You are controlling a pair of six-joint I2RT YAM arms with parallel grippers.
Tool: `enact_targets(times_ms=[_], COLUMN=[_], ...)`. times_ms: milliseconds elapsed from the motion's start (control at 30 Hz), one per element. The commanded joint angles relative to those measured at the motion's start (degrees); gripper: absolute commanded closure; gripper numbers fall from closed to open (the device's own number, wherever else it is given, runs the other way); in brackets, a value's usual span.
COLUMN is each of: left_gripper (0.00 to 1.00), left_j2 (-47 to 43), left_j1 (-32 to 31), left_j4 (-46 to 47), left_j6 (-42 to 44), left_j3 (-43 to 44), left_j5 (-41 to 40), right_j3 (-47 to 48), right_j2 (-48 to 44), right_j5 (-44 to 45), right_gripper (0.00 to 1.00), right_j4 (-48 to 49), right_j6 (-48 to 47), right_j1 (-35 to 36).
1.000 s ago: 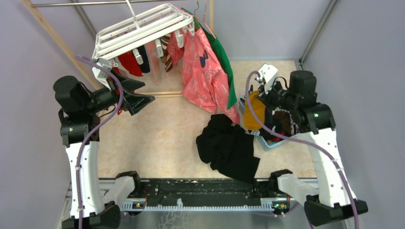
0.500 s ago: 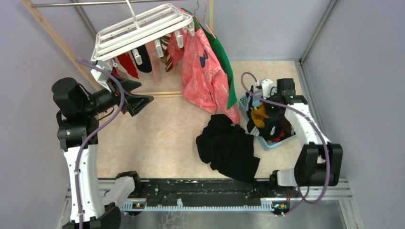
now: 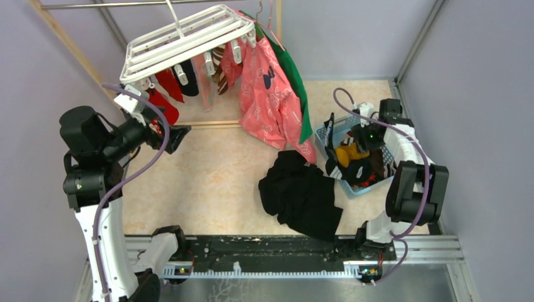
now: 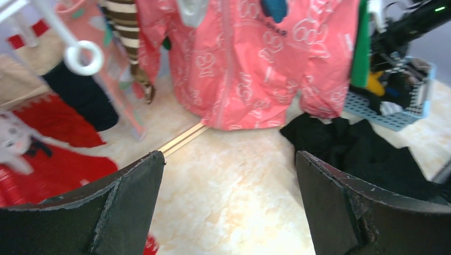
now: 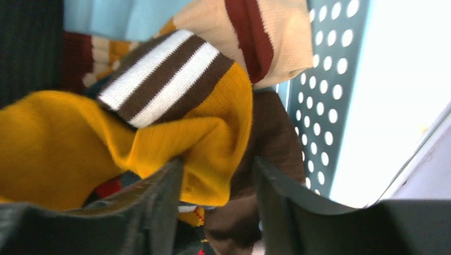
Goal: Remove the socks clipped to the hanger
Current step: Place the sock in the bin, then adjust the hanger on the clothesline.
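The white hanger (image 3: 182, 38) hangs at the back left with socks clipped under it: red (image 3: 170, 83), dark (image 3: 189, 75), pale pink (image 3: 200, 74) and striped (image 3: 218, 69). My left gripper (image 3: 170, 135) is wide open just below and in front of them, holding nothing. In the left wrist view its gripper (image 4: 228, 154) frames bare floor, with a red sock (image 4: 53, 170) beside the left finger. My right gripper (image 3: 352, 146) is down in the blue basket (image 3: 323, 134). Its jaws (image 5: 218, 162) are parted, and a mustard sock (image 5: 80, 143) with a striped cuff lies loose against the left finger.
A pink printed shirt (image 3: 271, 94) and a green garment (image 3: 293, 75) hang right of the hanger. A black cloth heap (image 3: 302, 195) lies on the floor in the middle. The basket's perforated wall (image 5: 330, 79) is close to my right gripper, and other socks lie inside.
My right gripper has dropped into the basket and opened, letting go of the mustard sock. My left arm has drawn back a little to the left, still open.
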Motion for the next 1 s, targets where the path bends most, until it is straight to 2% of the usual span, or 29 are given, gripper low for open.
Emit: enact_targets(times_ms=[0, 133, 300, 433, 600, 700, 800, 967], left_gripper=[0.01, 0.01, 0.01, 0.03, 0.1, 0.17, 0.22, 0.3], left_j2=[-0.3, 0.3, 1.8, 2.6, 3.7, 4.2, 3.7, 3.9], left_j1=[0.6, 0.7, 0.7, 0.7, 1.1, 1.1, 1.1, 1.0], left_j4=[-7.9, -12.3, -21.5, -24.6, -20.0, -15.6, -10.0, -3.2], left_j6=[6.7, 8.5, 13.0, 14.1, 11.0, 9.8, 9.6, 9.0], left_j3=[5.1, 9.4, 17.7, 23.9, 23.7, 21.5, 17.0, 10.7], left_j5=[-10.5, -11.8, -11.3, -16.5, -30.8, -36.3, -37.7, -34.8], right_j3=[5.9, 9.4, 12.7, 13.5, 14.0, 13.7, 14.0, 14.8], right_j2=[-6.9, -11.9, -17.3, -19.9, -21.7, -22.3, -22.3, -22.3], right_j5=[-5.1, -7.4, -10.0, -12.5, -16.3, -17.4, -19.3, -20.8], right_gripper=[0.37, 0.17, 0.14, 0.14, 0.14, 0.14, 0.14, 0.14], right_j4=[-1.4, -3.7, -7.2, -9.2, -10.2, -10.0, -10.4, -10.9], right_j6=[1.5, 2.8, 3.7, 4.5, 5.9, 7.1, 7.5, 8.2], right_j1=[-0.1, 0.1, 2.8, 5.7, 6.9, 7.3, 7.8, 8.3])
